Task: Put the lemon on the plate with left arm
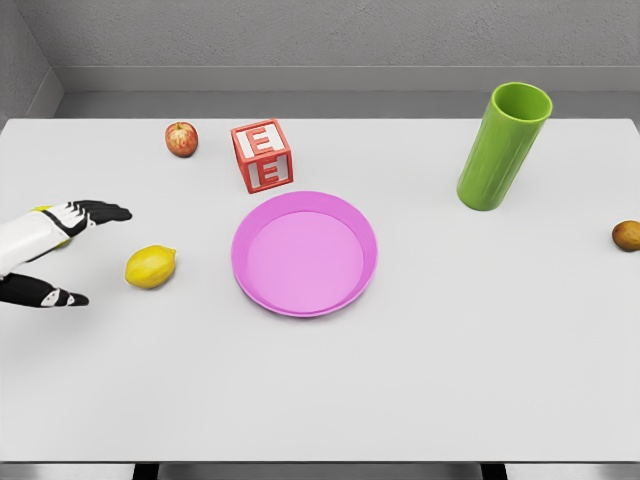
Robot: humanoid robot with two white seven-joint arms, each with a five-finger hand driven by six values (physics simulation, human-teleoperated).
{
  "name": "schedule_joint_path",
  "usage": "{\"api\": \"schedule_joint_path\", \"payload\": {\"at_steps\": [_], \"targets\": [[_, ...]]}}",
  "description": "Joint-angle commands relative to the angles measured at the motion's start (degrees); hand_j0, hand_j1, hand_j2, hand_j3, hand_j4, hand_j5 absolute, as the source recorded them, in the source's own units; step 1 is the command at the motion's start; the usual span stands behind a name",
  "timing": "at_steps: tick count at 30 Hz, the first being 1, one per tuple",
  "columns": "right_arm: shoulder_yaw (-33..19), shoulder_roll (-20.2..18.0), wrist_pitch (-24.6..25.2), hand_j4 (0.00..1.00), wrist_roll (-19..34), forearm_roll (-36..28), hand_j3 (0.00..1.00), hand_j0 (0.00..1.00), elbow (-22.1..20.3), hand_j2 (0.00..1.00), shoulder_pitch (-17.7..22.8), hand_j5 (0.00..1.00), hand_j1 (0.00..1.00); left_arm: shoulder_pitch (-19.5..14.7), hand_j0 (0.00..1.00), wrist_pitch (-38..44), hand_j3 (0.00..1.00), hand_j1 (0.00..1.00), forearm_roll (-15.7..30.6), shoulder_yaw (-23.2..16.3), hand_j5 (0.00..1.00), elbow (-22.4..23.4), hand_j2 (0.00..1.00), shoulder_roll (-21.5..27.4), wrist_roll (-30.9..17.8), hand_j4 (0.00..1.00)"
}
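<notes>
Lemon (151,267) beside plate (305,254), block (262,155) behind

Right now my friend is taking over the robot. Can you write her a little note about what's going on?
Left hand: open, holding nothing, at the table's left edge beside the lemon, not touching it.
Right hand: out of view.
Lemon lies on the table, left of the pink plate, apart from it. Plate holds nothing.
Done: hand is near the lemon.
Left: grasp the lemon, lift it, set it on the plate.
</notes>
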Motion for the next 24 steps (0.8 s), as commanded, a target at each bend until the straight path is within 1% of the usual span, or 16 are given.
{"api": "schedule_joint_path", "payload": {"at_steps": [1, 3, 5, 8, 9, 10, 11, 12, 13, 15, 17, 18, 20, 21, 23, 24], "targets": [[0.1, 0.0, -0.1, 1.00, -0.1, 0.1, 1.00, 1.00, -0.1, 1.00, 0.1, 1.00, 1.00, 0.0, 1.00, 0.1, 1.00, 1.00, 0.3, 0.0, 1.00, -0.1, 1.00, 0.0, 0.0, 1.00], [-0.1, 0.0, 0.1, 1.00, 0.0, 0.0, 1.00, 1.00, 0.0, 1.00, 0.1, 1.00, 1.00, -0.1, 1.00, 0.1, 1.00, 1.00, 0.2, 0.0, 1.00, 0.1, 1.00, 0.0, -0.4, 1.00], [-0.1, 0.0, 0.1, 1.00, 0.0, 0.0, 1.00, 1.00, 0.0, 1.00, 0.1, 1.00, 1.00, -0.3, 1.00, 0.1, 1.00, 1.00, 0.0, 0.1, 1.00, 0.3, 1.00, 0.0, -3.8, 1.00], [0.0, 0.0, 0.1, 1.00, 0.0, 0.0, 1.00, 1.00, 0.0, 1.00, 0.1, 1.00, 1.00, -0.5, 1.00, 0.1, 1.00, 1.00, -0.1, 0.2, 1.00, 0.5, 1.00, -0.1, -3.9, 1.00], [-0.1, 0.0, 0.1, 1.00, 0.0, 0.0, 1.00, 1.00, 0.0, 1.00, 0.1, 1.00, 1.00, -1.0, 1.00, 0.1, 1.00, 1.00, -0.1, 0.3, 1.00, 2.8, 1.00, -0.5, -3.9, 1.00], [-0.1, 0.0, 0.1, 1.00, 0.0, 0.0, 1.00, 1.00, 0.0, 1.00, 0.1, 1.00, 1.00, -0.8, 1.00, 0.1, 1.00, 1.00, -0.2, 1.8, 1.00, 3.5, 1.00, -1.2, -3.9, 1.00], [0.0, 0.0, 0.1, 1.00, 0.0, 0.0, 1.00, 1.00, 0.0, 1.00, 0.1, 1.00, 1.00, -0.3, 1.00, 0.1, 1.00, 1.00, -0.2, 1.7, 1.00, 3.8, 1.00, -0.7, -3.9, 1.00], [-0.1, 0.0, 0.2, 1.00, 0.0, 0.0, 1.00, 1.00, 0.0, 1.00, 0.1, 1.00, 1.00, -1.0, 1.00, 0.1, 1.00, 1.00, -0.3, 2.1, 1.00, 3.8, 1.00, -0.8, -4.1, 1.00], [0.0, 0.0, 0.2, 1.00, 0.0, 0.0, 1.00, 1.00, 0.0, 1.00, 0.1, 1.00, 1.00, -1.0, 1.00, 0.1, 1.00, 1.00, -0.3, 1.5, 1.00, 4.6, 1.00, -0.6, -4.1, 1.00], [0.0, 0.0, 0.2, 1.00, 0.0, 0.0, 1.00, 1.00, 0.0, 1.00, 0.1, 1.00, 1.00, -1.8, 1.00, 0.1, 1.00, 1.00, -0.2, 1.3, 1.00, 5.0, 1.00, 2.7, -4.0, 1.00], [0.0, 0.0, 0.2, 1.00, 0.0, 0.0, 1.00, 1.00, 0.0, 1.00, 0.1, 1.00, 1.00, -2.0, 1.00, 0.1, 1.00, 1.00, -0.2, 1.2, 1.00, 4.8, 1.00, 4.5, -4.0, 1.00], [0.0, 0.0, 0.2, 1.00, 0.0, 0.0, 1.00, 1.00, 0.0, 1.00, 0.1, 1.00, 1.00, -2.7, 1.00, 0.1, 1.00, 1.00, -0.6, 1.1, 1.00, 4.8, 1.00, 4.8, -4.1, 1.00], [0.0, 0.0, 0.1, 1.00, 0.0, 0.0, 1.00, 1.00, 0.0, 1.00, 0.1, 1.00, 1.00, -4.5, 1.00, 0.1, 1.00, 1.00, -5.8, 0.6, 1.00, 4.4, 1.00, 4.8, -4.0, 1.00], [0.0, 0.0, 0.2, 1.00, 0.0, 0.0, 1.00, 1.00, 0.0, 1.00, 0.1, 1.00, 1.00, -5.8, 1.00, 0.1, 1.00, 1.00, -6.7, -0.5, 1.00, 4.4, 1.00, 4.3, -4.1, 1.00], [0.0, 0.0, 0.2, 1.00, 0.0, 0.0, 1.00, 1.00, 0.0, 1.00, 0.1, 1.00, 1.00, -11.8, 1.00, 0.1, 1.00, 1.00, -10.3, -5.0, 1.00, 4.4, 1.00, 0.6, -4.2, 1.00], [0.0, 0.0, 0.2, 1.00, 0.0, 0.0, 1.00, 1.00, 0.0, 1.00, 0.1, 1.00, 1.00, -15.6, 1.00, 0.1, 1.00, 1.00, -13.3, -7.4, 1.00, 4.4, 1.00, -3.0, -4.2, 1.00]]}}
